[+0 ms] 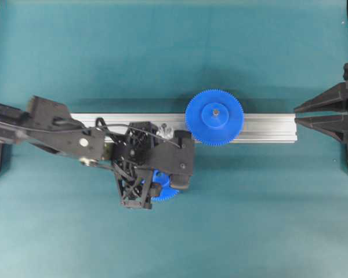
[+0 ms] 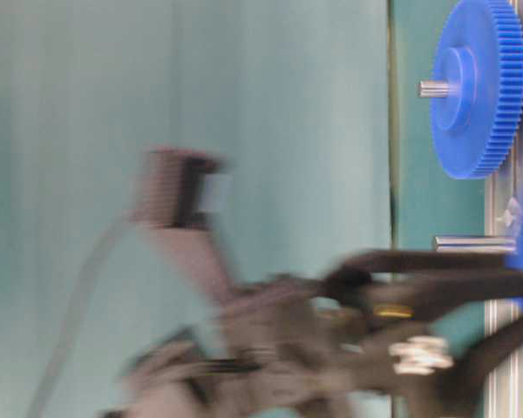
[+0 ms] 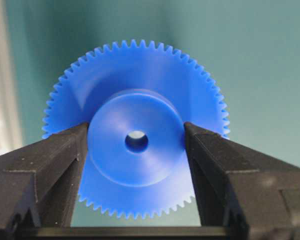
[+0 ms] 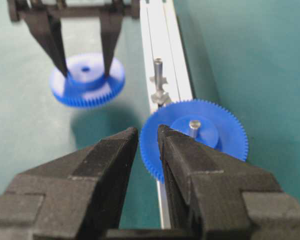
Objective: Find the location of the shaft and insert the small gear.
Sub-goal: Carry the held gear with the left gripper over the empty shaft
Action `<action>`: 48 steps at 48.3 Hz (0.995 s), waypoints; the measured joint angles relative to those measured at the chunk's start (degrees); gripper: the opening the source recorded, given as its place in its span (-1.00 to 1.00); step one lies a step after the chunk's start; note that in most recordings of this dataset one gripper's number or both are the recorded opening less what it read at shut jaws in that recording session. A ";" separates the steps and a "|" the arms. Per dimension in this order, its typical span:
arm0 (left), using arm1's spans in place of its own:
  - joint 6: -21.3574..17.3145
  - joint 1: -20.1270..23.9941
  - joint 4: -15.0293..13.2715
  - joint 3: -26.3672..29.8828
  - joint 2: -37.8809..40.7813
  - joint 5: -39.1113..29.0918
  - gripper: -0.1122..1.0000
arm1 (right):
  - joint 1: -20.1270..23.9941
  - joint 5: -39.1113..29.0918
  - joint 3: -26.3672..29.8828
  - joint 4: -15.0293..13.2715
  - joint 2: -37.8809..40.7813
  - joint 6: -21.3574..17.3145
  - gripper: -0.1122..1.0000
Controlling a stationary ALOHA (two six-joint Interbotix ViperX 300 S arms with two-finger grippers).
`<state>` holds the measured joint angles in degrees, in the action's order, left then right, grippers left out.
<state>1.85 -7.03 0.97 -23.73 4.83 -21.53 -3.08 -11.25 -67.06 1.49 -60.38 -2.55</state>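
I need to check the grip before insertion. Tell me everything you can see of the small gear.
The small gear is a blue wheel, plastic by its look, with fine teeth around the rim, a raised round hub and a dark centre hole. The left gripper clamps the hub between its two black fingers. The right wrist view shows it lifted, lying flat above its shadow on the teal surface, beside the rail.

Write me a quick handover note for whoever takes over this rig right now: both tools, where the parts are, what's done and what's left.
Left tool: closed on the raised hub of the small blue plastic gear, lifted off the teal mat, beside the aluminium rail.
Right tool: nearly closed, empty, parked back from the work.
Thin grey metal shaft: upright on the rail, bare, next to the larger blue gear already mounted on its own pin.
Done: gear picked up.
Left: align its hole over the shaft, push down, release.
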 measured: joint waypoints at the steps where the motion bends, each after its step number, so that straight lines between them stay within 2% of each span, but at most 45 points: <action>1: -0.26 0.09 0.00 0.18 -0.44 -0.44 0.36 | 0.09 0.09 0.00 0.00 -0.09 0.09 -0.12; 11: -3.25 2.02 0.00 1.76 -3.60 -6.15 0.36 | 0.09 0.00 -0.09 0.00 -0.62 0.00 -0.12; 26: -10.02 6.33 0.00 2.99 -5.45 -7.12 0.36 | 0.09 0.00 -0.18 0.00 -0.88 0.00 -0.12; 39: -11.16 9.49 0.00 3.34 -4.31 -6.33 0.36 | 0.09 0.00 -0.44 0.00 -1.58 0.00 -0.12; 48: -11.25 10.11 0.00 3.69 -2.81 -5.89 0.36 | 0.09 0.00 -0.79 0.00 -2.55 0.00 -0.12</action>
<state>-9.40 3.08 0.97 -20.04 2.02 -27.42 -2.99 -11.25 -67.85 1.49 -62.93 -2.55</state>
